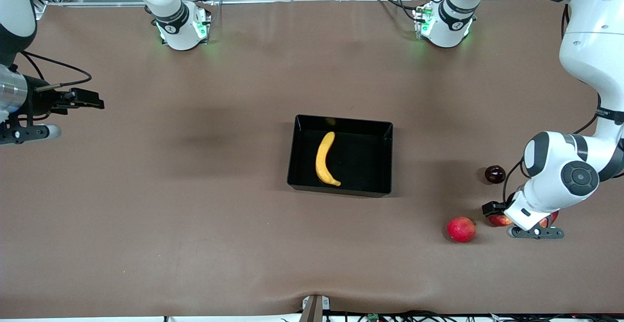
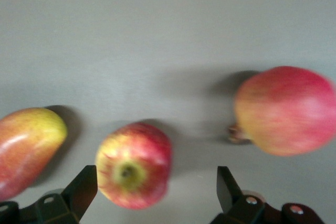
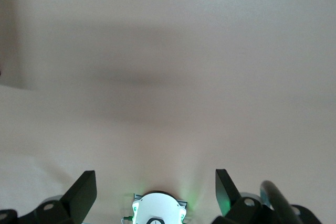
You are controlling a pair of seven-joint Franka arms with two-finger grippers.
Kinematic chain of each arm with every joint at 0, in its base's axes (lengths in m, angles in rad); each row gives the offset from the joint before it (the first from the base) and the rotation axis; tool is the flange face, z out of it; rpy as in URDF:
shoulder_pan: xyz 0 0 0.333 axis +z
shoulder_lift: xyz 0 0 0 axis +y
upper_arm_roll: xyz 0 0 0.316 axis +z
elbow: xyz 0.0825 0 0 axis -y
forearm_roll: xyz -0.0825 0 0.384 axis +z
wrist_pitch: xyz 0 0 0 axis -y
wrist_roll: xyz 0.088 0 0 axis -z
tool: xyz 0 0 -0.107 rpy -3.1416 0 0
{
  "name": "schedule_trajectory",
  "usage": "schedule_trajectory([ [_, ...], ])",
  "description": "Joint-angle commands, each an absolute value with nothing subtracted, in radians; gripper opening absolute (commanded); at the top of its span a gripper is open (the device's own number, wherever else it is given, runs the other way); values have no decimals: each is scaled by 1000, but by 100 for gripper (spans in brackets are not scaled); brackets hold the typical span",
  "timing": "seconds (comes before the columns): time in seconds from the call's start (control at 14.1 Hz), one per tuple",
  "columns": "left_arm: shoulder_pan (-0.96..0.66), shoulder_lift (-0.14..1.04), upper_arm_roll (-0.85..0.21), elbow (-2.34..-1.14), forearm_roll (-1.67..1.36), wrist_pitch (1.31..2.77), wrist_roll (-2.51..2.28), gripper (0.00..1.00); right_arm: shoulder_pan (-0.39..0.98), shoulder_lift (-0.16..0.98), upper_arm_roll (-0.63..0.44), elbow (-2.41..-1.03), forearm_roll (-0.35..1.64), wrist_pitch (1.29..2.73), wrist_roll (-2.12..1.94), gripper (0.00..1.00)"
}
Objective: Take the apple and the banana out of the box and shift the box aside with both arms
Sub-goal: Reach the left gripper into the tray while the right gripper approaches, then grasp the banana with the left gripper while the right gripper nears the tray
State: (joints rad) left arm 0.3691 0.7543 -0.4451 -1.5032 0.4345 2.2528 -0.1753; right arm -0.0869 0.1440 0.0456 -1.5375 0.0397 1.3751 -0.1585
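The black bin [image 1: 380, 166] stands in the middle of the table with the yellow banana [image 1: 325, 159] lying in it. The small red apple with yellow streaks [image 2: 134, 163] sits on the table between the open fingers of my left gripper [image 2: 156, 195], nearer one finger, and is not gripped. In the front view my left gripper [image 1: 509, 220] is low over the apple [image 1: 498, 220], which is partly hidden under the hand. My right gripper [image 3: 156, 195] is open and empty, held up at the right arm's end of the table, where that arm waits.
A pinkish-red round fruit [image 1: 461, 229] [image 2: 286, 111] lies beside the apple toward the bin. A red-yellow mango [image 2: 26, 148] lies on the apple's outer side, mostly hidden under the hand in the front view [image 1: 550, 219]. A dark round fruit [image 1: 495, 174] sits farther from the camera.
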Motion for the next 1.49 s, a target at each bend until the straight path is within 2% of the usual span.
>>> schedule_trajectory([
  [0.0, 370, 654, -524, -1528, 381, 2146, -193, 100, -78, 143, 41, -1523, 48, 1313, -163, 100],
  [0.14, 365, 620, -605, -1558, 377, 2071, -315, 100, -75, 150, 41, -1525, 63, 1292, -164, 100],
  [0.35, 339, 617, -739, -1568, 379, 2054, -530, 100, -74, 204, 41, -1523, 63, 1267, -158, 100],
  [0.64, 152, 629, -755, -1556, 416, 2068, -711, 100, -74, 224, 41, -1531, 63, 1252, -163, 100],
  [0.92, -32, 713, -738, -1526, 486, 2141, -836, 100, -60, 236, 41, -1532, 63, 1256, -161, 100],
  [1.28, -262, 779, -546, -1526, 486, 2324, -853, 100, -15, 248, 41, -1532, 100, 1295, -152, 100],
  [1.42, -287, 828, -520, -1526, 489, 2402, -877, 100, 12, 256, 41, -1532, 115, 1334, -152, 100],
])
